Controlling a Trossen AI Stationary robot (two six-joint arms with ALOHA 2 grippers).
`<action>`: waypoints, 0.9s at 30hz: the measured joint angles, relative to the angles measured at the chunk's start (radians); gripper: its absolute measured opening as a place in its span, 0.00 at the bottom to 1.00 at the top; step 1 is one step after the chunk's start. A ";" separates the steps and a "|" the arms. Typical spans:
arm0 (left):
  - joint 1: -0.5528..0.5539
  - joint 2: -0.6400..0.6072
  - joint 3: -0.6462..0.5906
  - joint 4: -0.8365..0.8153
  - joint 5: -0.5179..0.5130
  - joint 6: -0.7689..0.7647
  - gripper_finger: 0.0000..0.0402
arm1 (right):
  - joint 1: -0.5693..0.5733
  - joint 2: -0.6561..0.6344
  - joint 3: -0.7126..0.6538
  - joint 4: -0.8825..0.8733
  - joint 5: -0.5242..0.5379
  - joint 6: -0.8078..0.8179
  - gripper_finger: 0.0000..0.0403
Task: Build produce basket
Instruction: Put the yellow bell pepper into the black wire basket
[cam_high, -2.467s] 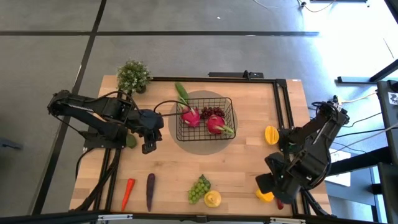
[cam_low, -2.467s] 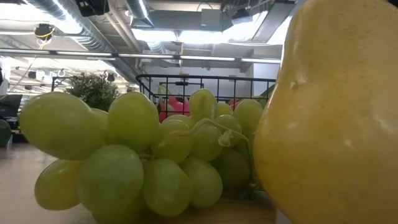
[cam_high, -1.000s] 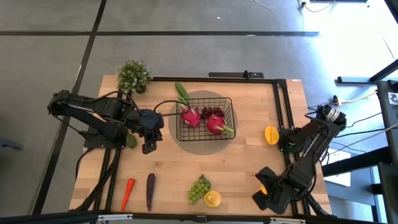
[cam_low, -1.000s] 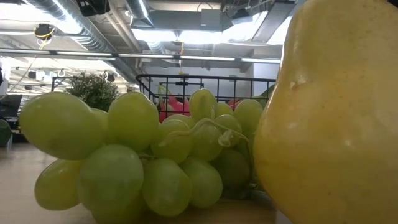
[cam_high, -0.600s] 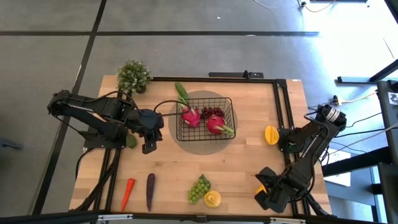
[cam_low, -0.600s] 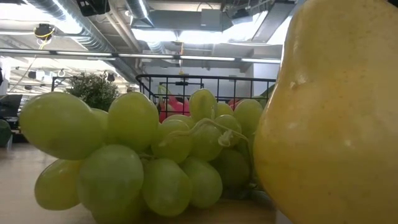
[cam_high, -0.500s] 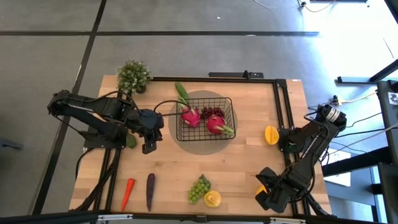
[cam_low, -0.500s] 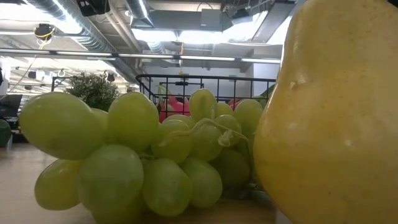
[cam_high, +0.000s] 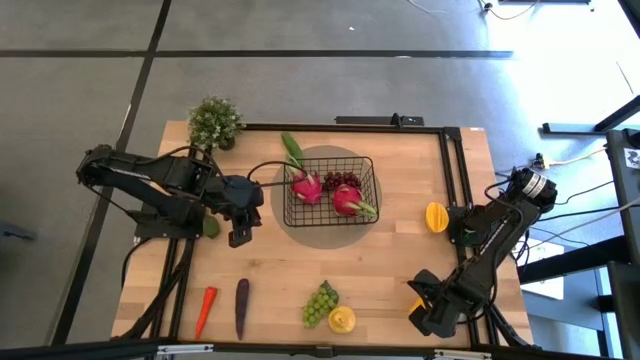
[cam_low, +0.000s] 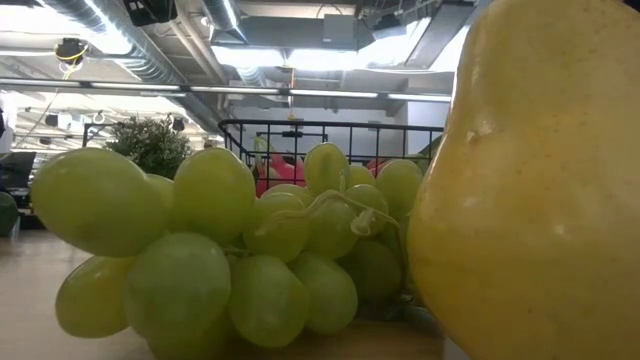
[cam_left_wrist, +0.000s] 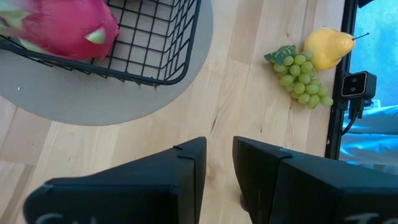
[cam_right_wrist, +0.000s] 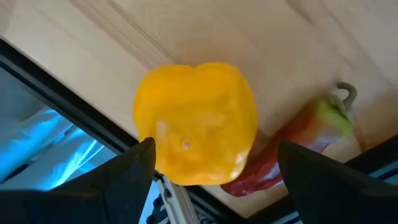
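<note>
Jaws: right set spread wide above the yellow pepper, left set nearly closed and empty.

Right gripper sits at the table's near right corner, its two fingers standing apart above the yellow pepper without visibly pressing it; a red chili lies touching the pepper on the wood. Left gripper hangs over bare wood just beside the basket, a narrow gap between its fingers. The basket rests on a grey round mat at table centre and holds two pink dragon fruits, purple grapes and a green cucumber leaning on its rim. Green grapes and a yellow pear lie together at the near edge; a carrot and an eggplant lie near-left.
</note>
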 joint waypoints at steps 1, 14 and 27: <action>0.000 0.000 0.000 0.000 0.000 0.000 0.17 | 0.000 0.000 0.000 0.000 0.000 -0.003 0.79; 0.000 0.000 0.000 0.000 0.000 0.000 0.17 | 0.000 -0.032 0.029 -0.029 0.046 0.000 0.79; 0.000 0.000 0.000 0.000 0.000 0.000 0.17 | 0.000 -0.035 0.029 -0.018 0.078 -0.023 0.97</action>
